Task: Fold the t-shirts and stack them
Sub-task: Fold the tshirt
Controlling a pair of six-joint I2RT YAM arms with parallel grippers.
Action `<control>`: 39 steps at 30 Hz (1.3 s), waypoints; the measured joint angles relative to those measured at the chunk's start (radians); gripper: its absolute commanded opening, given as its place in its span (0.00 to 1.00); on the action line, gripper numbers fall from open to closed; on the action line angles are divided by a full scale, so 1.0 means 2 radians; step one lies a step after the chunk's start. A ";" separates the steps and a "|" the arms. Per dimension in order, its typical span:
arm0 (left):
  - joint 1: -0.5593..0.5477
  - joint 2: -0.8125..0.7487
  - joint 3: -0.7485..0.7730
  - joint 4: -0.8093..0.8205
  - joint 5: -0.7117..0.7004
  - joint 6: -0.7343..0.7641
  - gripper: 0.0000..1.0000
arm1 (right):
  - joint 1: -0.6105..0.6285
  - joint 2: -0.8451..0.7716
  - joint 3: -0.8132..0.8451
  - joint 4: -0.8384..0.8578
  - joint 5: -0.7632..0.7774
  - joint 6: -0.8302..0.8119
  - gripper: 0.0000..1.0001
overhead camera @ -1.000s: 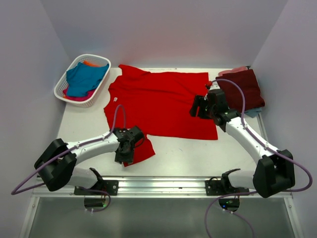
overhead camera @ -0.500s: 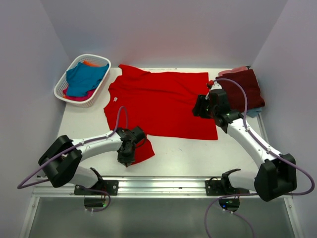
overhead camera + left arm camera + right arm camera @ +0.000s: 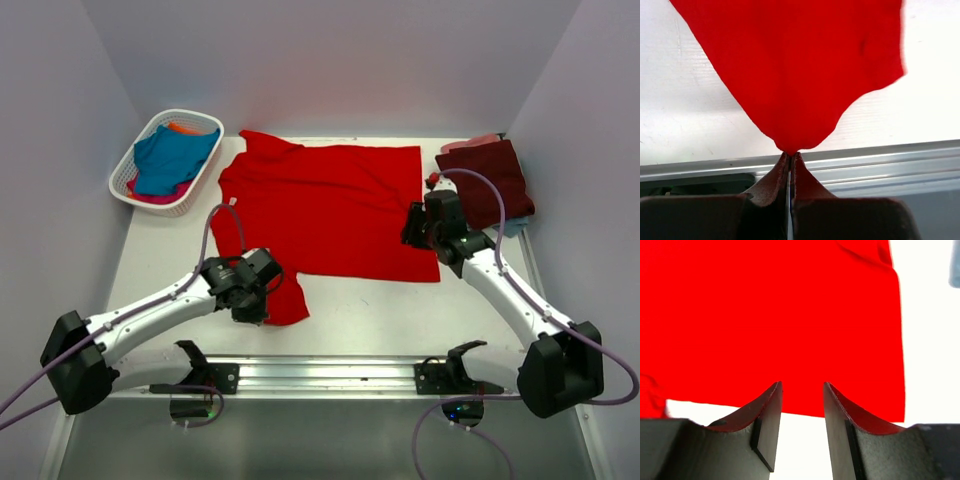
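Note:
A large bright red t-shirt [image 3: 320,205] lies spread flat across the middle of the table. My left gripper [image 3: 258,302] is at its near-left sleeve [image 3: 287,300], shut on the tip of the red cloth [image 3: 790,75], which the left wrist view shows pinched between the fingertips [image 3: 790,154]. My right gripper [image 3: 413,227] hovers over the shirt's right edge; its jaws [image 3: 801,387] stand partly open above the red cloth [image 3: 770,315] with nothing between them. A folded dark maroon t-shirt [image 3: 488,178] lies at the back right on top of pale blue and pink ones.
A white lattice basket [image 3: 128,185] at the back left holds teal [image 3: 172,158], orange and pink shirts. The metal rail [image 3: 330,372] runs along the near edge, close behind the left gripper. Grey walls close in the table's sides and back.
The left jaws have closed on the red sleeve tip, and the left arm's elbow has swung left. The right gripper slid right toward the shirt's edge while its jaws narrowed.

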 measured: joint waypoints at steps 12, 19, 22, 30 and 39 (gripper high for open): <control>-0.023 -0.063 0.082 -0.075 -0.027 -0.035 0.00 | 0.000 0.000 -0.036 -0.072 0.065 0.051 0.68; -0.023 -0.101 0.126 -0.122 -0.035 -0.048 0.00 | 0.000 -0.011 -0.064 -0.119 0.101 0.096 0.68; -0.025 -0.121 0.135 -0.138 -0.036 -0.056 0.00 | 0.000 -0.016 -0.068 -0.136 0.118 0.112 0.69; -0.025 -0.155 0.138 -0.158 -0.032 -0.066 0.00 | 0.000 -0.016 -0.069 -0.183 0.180 0.160 0.75; -0.025 -0.141 0.148 -0.163 -0.038 -0.065 0.00 | -0.004 0.038 -0.069 -0.209 0.236 0.206 0.78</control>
